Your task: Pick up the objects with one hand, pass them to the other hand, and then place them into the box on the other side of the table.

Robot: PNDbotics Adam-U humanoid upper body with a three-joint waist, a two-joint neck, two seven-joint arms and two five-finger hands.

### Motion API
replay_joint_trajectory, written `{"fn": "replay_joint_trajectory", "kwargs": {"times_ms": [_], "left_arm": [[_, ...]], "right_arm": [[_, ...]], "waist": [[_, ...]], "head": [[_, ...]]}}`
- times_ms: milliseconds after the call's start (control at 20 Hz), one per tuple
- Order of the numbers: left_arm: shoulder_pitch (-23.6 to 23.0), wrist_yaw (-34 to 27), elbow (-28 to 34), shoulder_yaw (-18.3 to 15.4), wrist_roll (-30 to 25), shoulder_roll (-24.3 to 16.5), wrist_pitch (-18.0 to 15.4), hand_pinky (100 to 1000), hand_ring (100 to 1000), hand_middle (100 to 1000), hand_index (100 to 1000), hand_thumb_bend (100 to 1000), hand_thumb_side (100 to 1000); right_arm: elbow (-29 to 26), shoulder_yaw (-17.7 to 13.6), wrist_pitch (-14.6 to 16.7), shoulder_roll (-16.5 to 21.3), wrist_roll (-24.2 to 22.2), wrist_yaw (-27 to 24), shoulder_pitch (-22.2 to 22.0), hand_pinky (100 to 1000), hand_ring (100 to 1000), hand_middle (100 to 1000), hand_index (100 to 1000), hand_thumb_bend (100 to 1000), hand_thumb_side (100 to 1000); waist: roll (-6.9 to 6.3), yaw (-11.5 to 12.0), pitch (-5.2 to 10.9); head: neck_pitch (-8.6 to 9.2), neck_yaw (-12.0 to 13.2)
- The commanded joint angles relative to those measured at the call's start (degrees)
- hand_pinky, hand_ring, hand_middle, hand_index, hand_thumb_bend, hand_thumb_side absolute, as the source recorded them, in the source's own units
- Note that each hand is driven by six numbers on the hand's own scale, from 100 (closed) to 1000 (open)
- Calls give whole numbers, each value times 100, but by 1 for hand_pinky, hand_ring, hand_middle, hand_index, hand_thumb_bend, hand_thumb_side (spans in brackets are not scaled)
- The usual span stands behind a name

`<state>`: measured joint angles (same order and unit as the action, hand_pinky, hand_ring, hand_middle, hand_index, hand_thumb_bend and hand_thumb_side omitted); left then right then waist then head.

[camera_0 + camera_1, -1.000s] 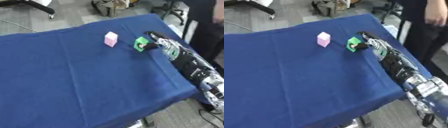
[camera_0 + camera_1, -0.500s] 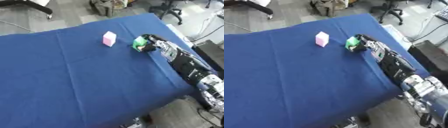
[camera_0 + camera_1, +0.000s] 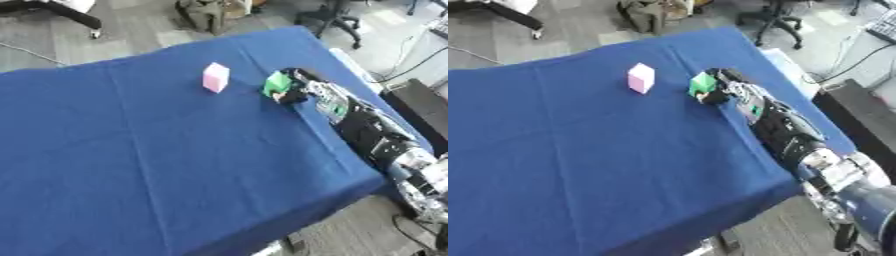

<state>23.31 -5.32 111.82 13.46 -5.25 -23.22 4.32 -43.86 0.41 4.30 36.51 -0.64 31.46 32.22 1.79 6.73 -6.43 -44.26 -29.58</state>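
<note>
Your small green block (image 3: pixel 277 83) sits near the table's right edge, toward the far side, caught in the curled fingers of your right hand (image 3: pixel 297 88). The hand closes around the block from the right, and whether the block rests on the cloth or is lifted just off it cannot be told. Your black forearm (image 3: pixel 785 134) runs back along the right edge toward the near corner. To the left of the green block, apart from it, a pale pink cube (image 3: pixel 215 77) stands on the blue tablecloth (image 3: pixel 131 160). Your left hand shows in neither view.
</note>
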Motion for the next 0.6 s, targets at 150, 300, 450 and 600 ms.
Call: {"fn": "replay_joint_trajectory", "kwargs": {"times_ms": [150, 300, 450, 600], "left_arm": [[67, -21, 70, -49, 18, -95, 2, 831, 895, 752, 759, 555, 729], [41, -11, 3, -63, 45, -82, 3, 830, 895, 751, 758, 550, 735], [-11, -11, -122, -79, 98, -71, 9, 831, 894, 750, 757, 531, 755], [-62, 9, -306, -90, 164, -48, 28, 831, 895, 749, 754, 510, 783]], "right_arm": [[-469, -36, 104, 129, 338, -92, 11, 796, 836, 559, 856, 100, 305], [-1156, 23, 219, 120, 326, -217, -104, 791, 826, 543, 831, 100, 221], [-2120, 111, 293, 100, 282, -354, -270, 787, 819, 533, 814, 100, 179], [-3263, 247, 364, 8, 225, -452, -458, 784, 812, 525, 798, 100, 133]], "waist": [[-11, -17, 65], [-22, -40, 78], [-36, -73, 97], [-51, -112, 121]], "head": [[15, -34], [15, 17], [15, 123], [15, 278]]}}
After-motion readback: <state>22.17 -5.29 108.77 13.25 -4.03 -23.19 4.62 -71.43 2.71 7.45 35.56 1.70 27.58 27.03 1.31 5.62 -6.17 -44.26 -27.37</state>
